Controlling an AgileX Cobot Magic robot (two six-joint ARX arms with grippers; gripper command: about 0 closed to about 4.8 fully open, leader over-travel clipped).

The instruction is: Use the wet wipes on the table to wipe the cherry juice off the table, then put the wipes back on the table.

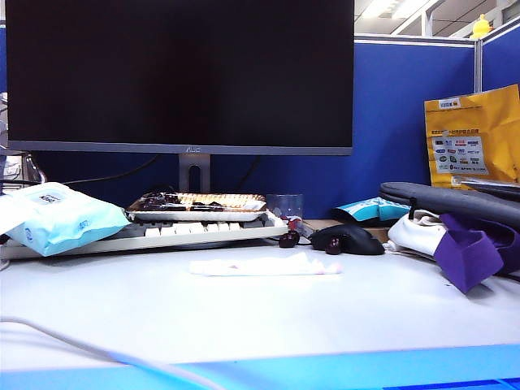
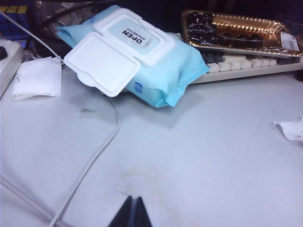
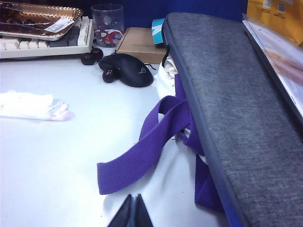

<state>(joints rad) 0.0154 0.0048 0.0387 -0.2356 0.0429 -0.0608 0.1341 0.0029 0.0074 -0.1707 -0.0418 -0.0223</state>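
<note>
Lying flat and free on the table (image 1: 244, 317), the wet wipes (image 1: 264, 265) sit in front of the keyboard (image 1: 195, 234), near the black mouse (image 1: 349, 239) and the three cherries (image 3: 97, 64), with neither hand on them; judged from this, the sheet has been put back and the task looks at or near its end. Both hands are off to the sides, well apart from the sheet and out of sight in the exterior view. The left hand (image 2: 132, 213) shows closed fingertips over bare table, empty, with the blue wipes packet (image 2: 142, 56) and a cable (image 2: 102, 151) ahead of it. The right hand (image 3: 132, 211) is likewise closed on nothing, low over the table just beside a purple strap (image 3: 151, 142) and a grey case (image 3: 227, 104). The sheet is thin, white, crumpled into a long low strip, with pink staining at one end, consistent with having taken up juice. No cherry juice can be made out on the surface around it, though faint marks would be hard to tell here.
</note>
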